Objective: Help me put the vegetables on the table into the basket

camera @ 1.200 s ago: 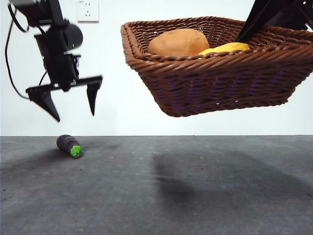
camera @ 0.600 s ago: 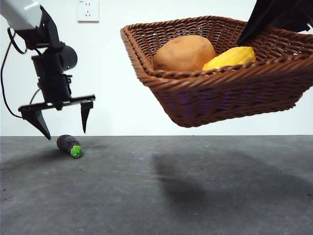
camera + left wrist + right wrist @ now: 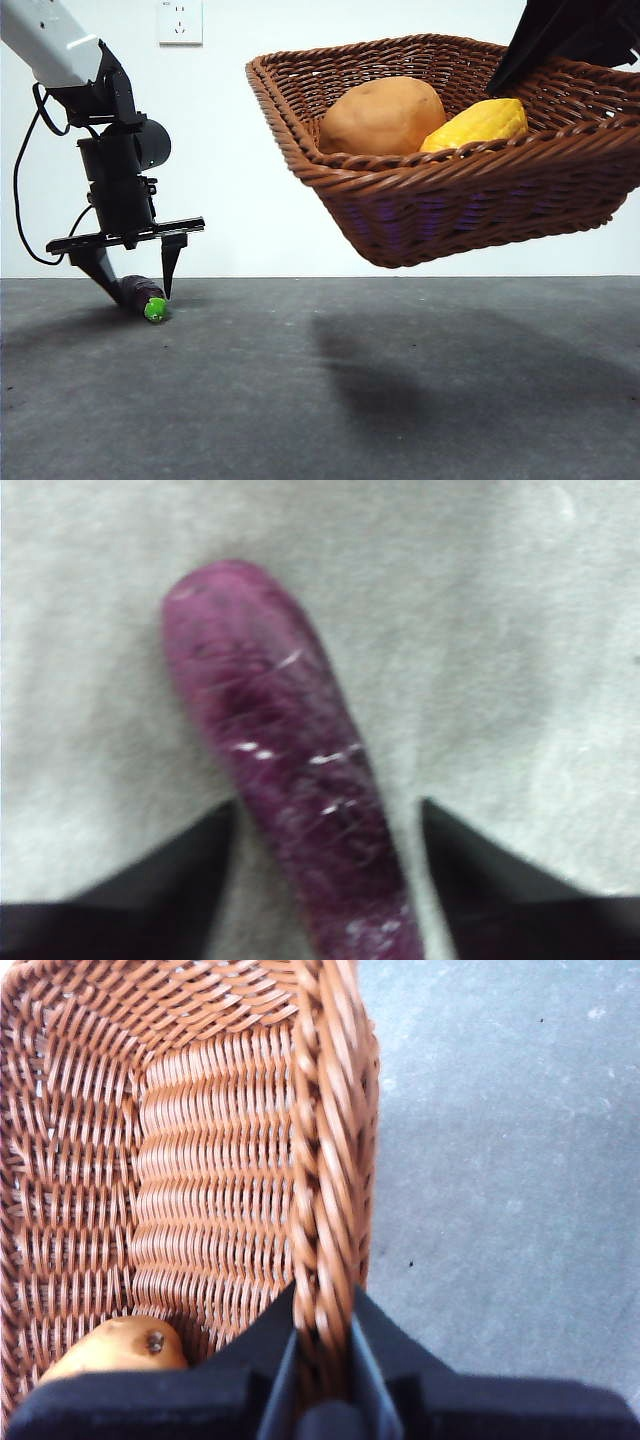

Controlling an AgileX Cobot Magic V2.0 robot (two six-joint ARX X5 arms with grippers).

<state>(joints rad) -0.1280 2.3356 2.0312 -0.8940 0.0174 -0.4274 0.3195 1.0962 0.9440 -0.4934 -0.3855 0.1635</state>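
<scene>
Down has come the left gripper (image 3: 130, 283) since the earlier pictures: a second ago it hung well above the eggplant (image 3: 143, 297), now its two spread tips stand on both sides of it, almost at the tabletop (image 3: 400, 400). The basket (image 3: 470, 190) also has tilted a little, so the potato (image 3: 384, 116) and the yellow vegetable (image 3: 476, 124) show more over the rim.

From the front, the eggplant lies on the tabletop at about 8 o'clock of the picture, green cap toward the viewer. The basket hangs in the air at 1 o'clock, well apart from the eggplant, with its shadow on the tabletop under it. A black arm reaches its far rim from the top right corner.

At the left wrist, the eggplant (image 3: 290, 770) lies between the open jaws of the left gripper (image 3: 325, 815). I cannot tell if they touch it; a little grey tabletop (image 3: 520, 630) shows on each side.

At the right wrist, the right gripper (image 3: 322, 1355) is closed on the braided rim of the basket (image 3: 200, 1160), one jaw inside and one outside. The yellow vegetable shows at 7 o'clock inside the basket, and the tabletop (image 3: 500, 1160) lies beyond the rim.
</scene>
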